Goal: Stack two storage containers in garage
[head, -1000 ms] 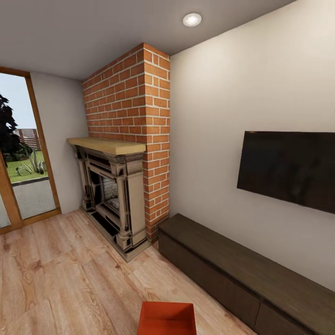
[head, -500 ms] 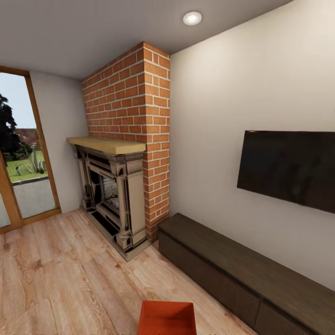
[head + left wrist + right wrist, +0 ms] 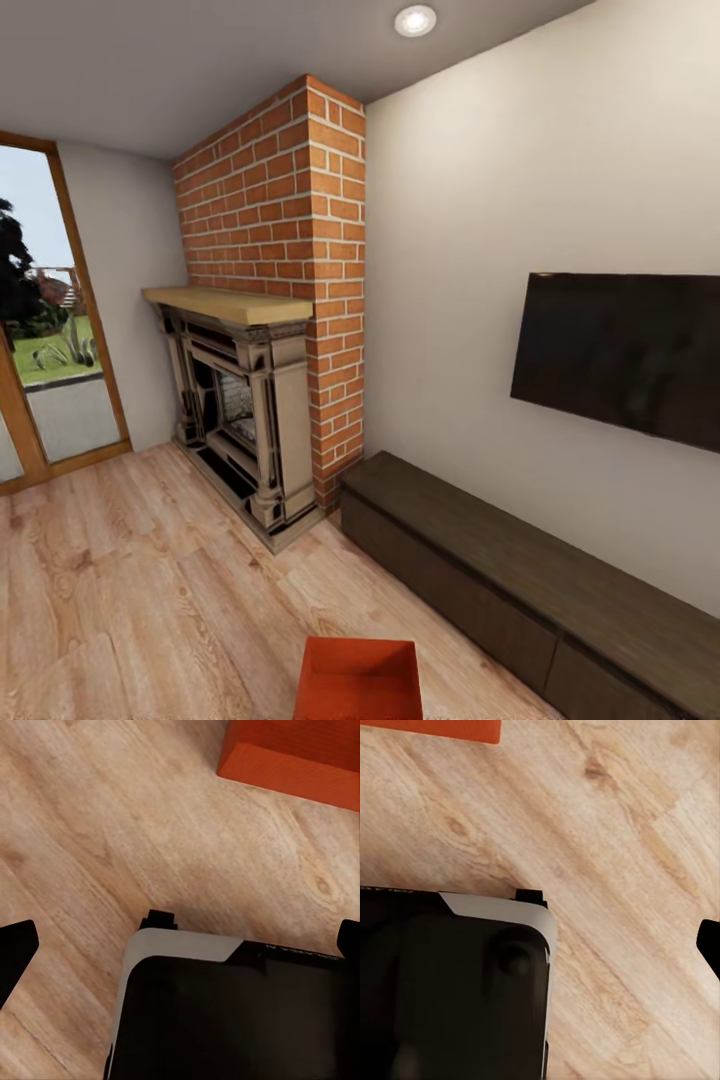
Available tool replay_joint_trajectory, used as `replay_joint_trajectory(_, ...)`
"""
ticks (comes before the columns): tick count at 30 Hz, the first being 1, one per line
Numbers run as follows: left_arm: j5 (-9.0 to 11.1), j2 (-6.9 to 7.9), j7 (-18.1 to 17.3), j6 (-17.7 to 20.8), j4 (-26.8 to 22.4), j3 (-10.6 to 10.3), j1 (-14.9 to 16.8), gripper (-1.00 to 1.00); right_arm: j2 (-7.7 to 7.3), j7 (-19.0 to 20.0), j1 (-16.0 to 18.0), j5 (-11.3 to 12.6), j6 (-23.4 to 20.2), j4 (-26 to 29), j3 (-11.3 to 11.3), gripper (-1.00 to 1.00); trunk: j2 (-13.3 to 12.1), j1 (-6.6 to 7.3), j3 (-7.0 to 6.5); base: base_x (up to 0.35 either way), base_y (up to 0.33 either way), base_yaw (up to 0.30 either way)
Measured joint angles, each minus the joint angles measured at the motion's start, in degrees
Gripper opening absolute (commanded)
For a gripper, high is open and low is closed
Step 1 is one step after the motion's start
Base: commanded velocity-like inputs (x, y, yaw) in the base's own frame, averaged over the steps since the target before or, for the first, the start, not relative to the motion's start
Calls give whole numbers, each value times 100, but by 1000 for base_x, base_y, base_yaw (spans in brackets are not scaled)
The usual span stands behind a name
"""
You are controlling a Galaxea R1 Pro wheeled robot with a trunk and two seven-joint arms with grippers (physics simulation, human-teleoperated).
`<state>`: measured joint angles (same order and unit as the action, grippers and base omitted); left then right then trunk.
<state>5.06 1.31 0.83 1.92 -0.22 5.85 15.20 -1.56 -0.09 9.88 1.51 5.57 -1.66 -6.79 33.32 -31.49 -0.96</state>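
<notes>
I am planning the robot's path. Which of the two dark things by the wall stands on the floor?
The long low bench, on the wood floor; the TV hangs on the wall above it.

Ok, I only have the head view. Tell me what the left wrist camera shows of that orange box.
Observer: The storage container rests on the wood floor, a plain outer wall facing the robot's base.
Operator: Give me the left pincer's state.
Observer: The left pincer is open, tips wide apart, nothing between them.
Operator: Now the right wrist view.
Observer: One dark fingertip shows there, so I cannot tell that pincer's state.
</notes>
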Motion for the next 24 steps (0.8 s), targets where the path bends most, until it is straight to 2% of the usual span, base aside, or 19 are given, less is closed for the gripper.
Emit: replay_joint_trajectory(24, -12, 1, 0, -1, -1, -7, -4, 100, 6, -6, -4, 23, 0, 2, 26, 100, -7, 1, 208, 0, 0, 0)
